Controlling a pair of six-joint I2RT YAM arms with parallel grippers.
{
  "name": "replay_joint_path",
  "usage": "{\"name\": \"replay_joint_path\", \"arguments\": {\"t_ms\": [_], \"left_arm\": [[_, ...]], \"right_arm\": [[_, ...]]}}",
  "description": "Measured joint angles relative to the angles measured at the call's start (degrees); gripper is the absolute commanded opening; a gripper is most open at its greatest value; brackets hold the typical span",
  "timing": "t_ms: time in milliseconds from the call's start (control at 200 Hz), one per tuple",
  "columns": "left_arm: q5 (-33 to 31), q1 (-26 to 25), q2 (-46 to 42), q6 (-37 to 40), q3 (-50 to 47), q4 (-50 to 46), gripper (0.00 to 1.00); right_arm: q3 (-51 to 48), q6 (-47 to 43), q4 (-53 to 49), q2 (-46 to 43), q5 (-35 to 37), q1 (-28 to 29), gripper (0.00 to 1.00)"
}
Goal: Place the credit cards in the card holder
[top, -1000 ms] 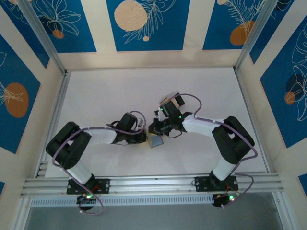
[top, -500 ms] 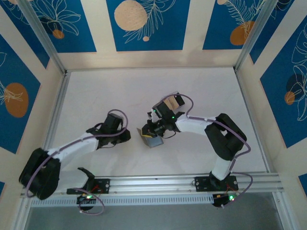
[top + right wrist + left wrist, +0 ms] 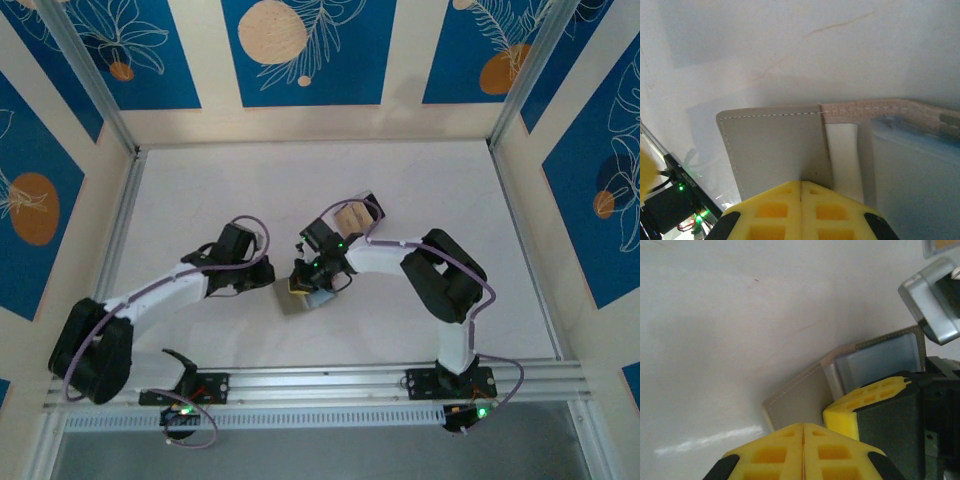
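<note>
The card holder (image 3: pixel 312 299) lies open on the white table, grey flap (image 3: pixel 775 145) to one side and pale-blue inside (image 3: pixel 879 360) to the other, with a tan seam between. My right gripper (image 3: pixel 303 285) is shut, and its yellow tips (image 3: pixel 801 186) press down on the grey flap. My left gripper (image 3: pixel 268 280) is also shut, with nothing between its jaws (image 3: pixel 802 429), just left of the flap's edge (image 3: pixel 792 402). Tan credit cards (image 3: pixel 350 215) lie behind the right wrist beside a clear case. A black card is hidden or out of view.
The clear plastic case (image 3: pixel 930 300) sits just beyond the holder, close to the right wrist. Aluminium frame rails (image 3: pixel 320 385) run along the near edge, and patterned walls enclose the table on three sides.
The left gripper swung away to the left and has risen. The right gripper slid left and down onto the holder, which now lies flatter and slightly further left.
</note>
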Motion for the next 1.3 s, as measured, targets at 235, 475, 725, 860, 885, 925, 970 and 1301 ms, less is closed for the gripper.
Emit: {"name": "replay_joint_path", "arguments": {"t_ms": [235, 475, 725, 860, 885, 925, 970, 1301], "left_arm": [[2.95, -1.81, 9.03, -0.24, 0.17, 5.77, 0.02], [2.67, -1.95, 12.28, -0.24, -1.51, 9.49, 0.01], [2.89, -1.95, 11.96, -0.22, -3.26, 12.63, 0.01], [2.97, -1.90, 11.93, -0.22, -3.50, 13.16, 0.01], [2.99, -1.90, 11.93, -0.22, -3.54, 13.25, 0.01], [2.99, -1.90, 11.93, -0.22, -3.61, 13.33, 0.01], [3.04, -1.90, 11.93, -0.22, -3.65, 13.46, 0.01], [3.15, -1.90, 11.96, -0.20, -3.72, 13.57, 0.00]], "right_arm": [[0.17, -0.20, -2.67, -0.07, 0.81, -0.44, 0.03], [1.66, -2.51, -7.26, -2.29, 2.60, -1.60, 0.04], [8.31, -7.96, -15.39, -3.82, 10.14, -2.91, 0.03], [9.92, -9.57, -18.78, -1.62, 14.05, -3.13, 0.01], [9.92, -9.70, -19.28, -1.16, 14.71, -3.13, 0.01], [9.94, -9.90, -20.13, -0.44, 15.50, -3.13, 0.01], [9.92, -10.10, -20.94, 0.31, 16.61, -3.08, 0.01], [9.99, -10.12, -22.91, 1.70, 20.33, -1.51, 0.01]]}}
